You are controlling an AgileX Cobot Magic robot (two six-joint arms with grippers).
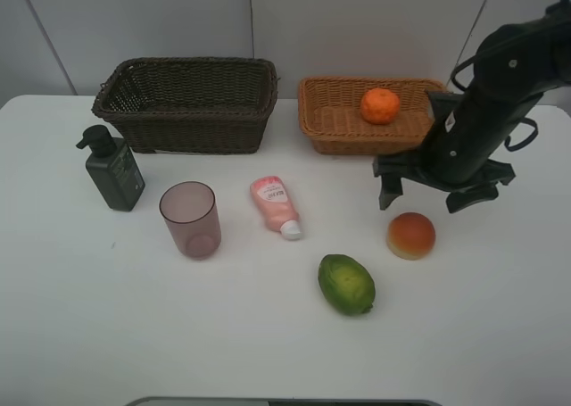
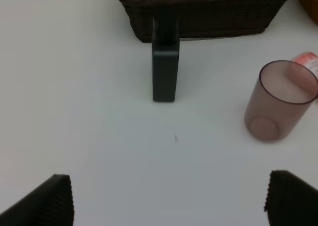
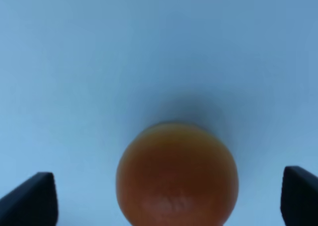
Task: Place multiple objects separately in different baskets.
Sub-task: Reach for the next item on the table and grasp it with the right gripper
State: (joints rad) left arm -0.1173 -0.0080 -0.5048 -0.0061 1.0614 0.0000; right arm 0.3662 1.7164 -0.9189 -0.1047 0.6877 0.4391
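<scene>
Now for the peach: right arm poised over its next fruit

Seemingly the sorting is at an early stage. Only the orange (image 1: 380, 105) lies in a basket, the shallow tan basket (image 1: 326, 125) at the back right. The deeper dark basket (image 1: 192, 129) beside it looks empty from above.

The right gripper (image 1: 426, 199) hangs over the table (image 1: 500, 335) just behind the peach (image 1: 410, 235), its jaws spread wide with nothing between them. Its wrist camera shows the peach centred between the two fingers, blurred from closeness, so the step in hand looks like the approach for a pick.

The next move calls for a descent that puts the fingers on either side of the round fruit, then a gentle close, since it could roll away from a glancing touch.

The left gripper (image 2: 169, 198) is also spread and empty, high over bare table facing the pump bottle (image 1: 114, 174) and the cup (image 1: 190, 219). The tube (image 1: 275, 204) and the green fruit (image 1: 346, 284) lie untouched mid-table.
</scene>
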